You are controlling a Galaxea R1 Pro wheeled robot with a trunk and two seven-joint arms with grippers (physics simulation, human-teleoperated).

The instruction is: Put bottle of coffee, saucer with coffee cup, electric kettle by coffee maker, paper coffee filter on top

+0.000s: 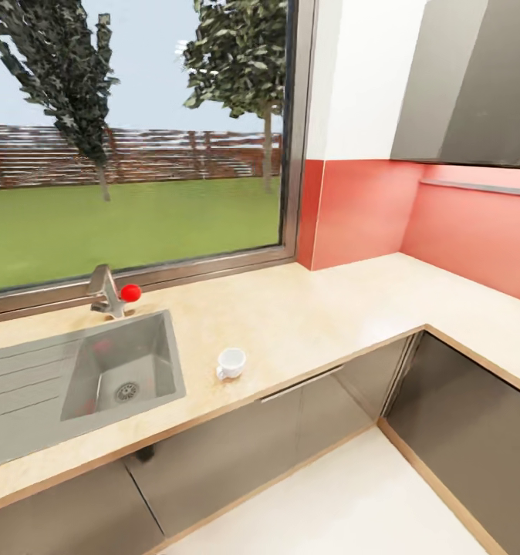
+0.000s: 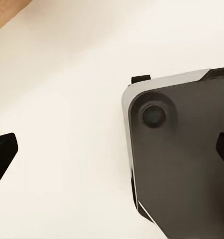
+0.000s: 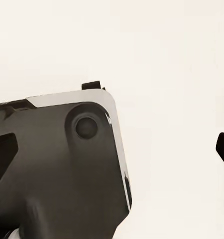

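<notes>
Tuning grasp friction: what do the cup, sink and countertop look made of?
Cup: glossy white, probably ceramic. Sink: brushed grey metal, likely stainless steel, with soft reflections. Countertop: matte beige with faint mottling, stone or laminate, can't tell which.

Bright even daylight, soft shadows, slight blur

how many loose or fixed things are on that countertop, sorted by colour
white: 1, the small white ceramic coffee cup
grey metal: 2, the stainless steel sink and the metal tap
red: 1, the round red knob beside the tap
total: 4, on the beige stone countertop
</notes>
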